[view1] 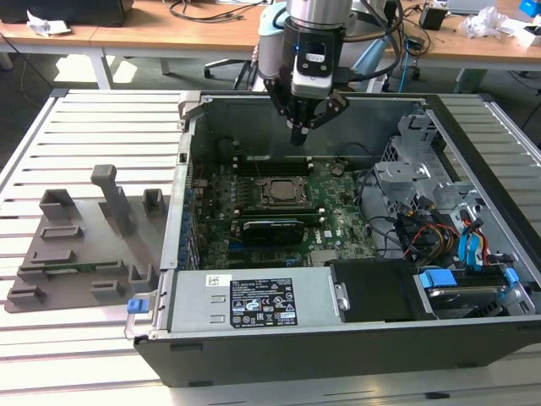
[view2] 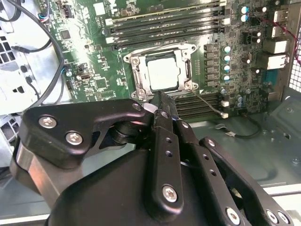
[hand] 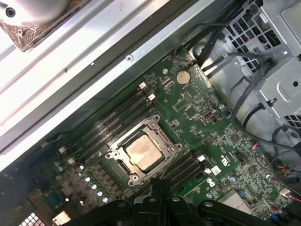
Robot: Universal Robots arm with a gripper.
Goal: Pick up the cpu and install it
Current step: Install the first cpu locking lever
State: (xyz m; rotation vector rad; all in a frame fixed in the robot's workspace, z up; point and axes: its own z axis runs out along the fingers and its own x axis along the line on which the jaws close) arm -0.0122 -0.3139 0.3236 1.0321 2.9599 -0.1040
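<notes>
Second wrist view shows the square silvery cpu (view2: 163,74) in its metal-framed socket (view2: 136,70), black jaws pressed together, empty.

A pale slatted metal table (view1: 84,127) carries everything. Beyond its far edge run light wooden desks (view1: 169,34) strewn with cables (view1: 199,10) and crumpled white paper (view1: 46,24); daylight, perhaps, brightens the floor (view1: 76,68) beneath.
</notes>
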